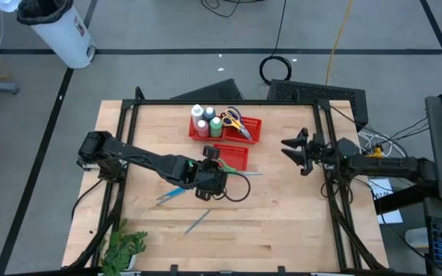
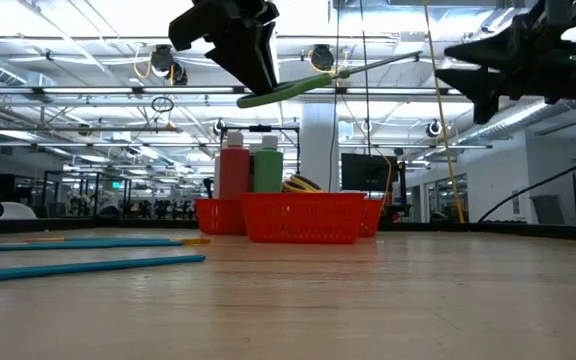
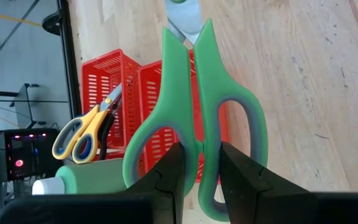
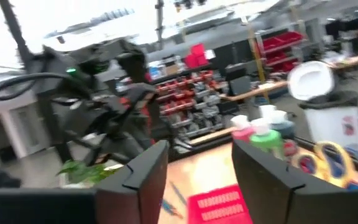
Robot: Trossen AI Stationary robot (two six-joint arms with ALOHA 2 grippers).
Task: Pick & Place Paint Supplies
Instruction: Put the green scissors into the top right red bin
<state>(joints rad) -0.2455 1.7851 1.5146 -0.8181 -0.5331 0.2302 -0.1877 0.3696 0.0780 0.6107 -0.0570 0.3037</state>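
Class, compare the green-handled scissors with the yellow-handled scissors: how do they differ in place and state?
The green-handled scissors are gripped by the left pincer and held above the table; the yellow-handled scissors lie loose in a red mesh basket. Green ones have green grips, the others yellow. Both are closed.

The high view looks straight down on the table (image 1: 282, 215); the low view looks level across it. The left wrist view sits close, facing the red baskets (image 3: 114, 81), and the right one looks out across the room over the red baskets, which all four views share.

No lettering, label, brand, number or sign is legible on any object; all of it is too small.
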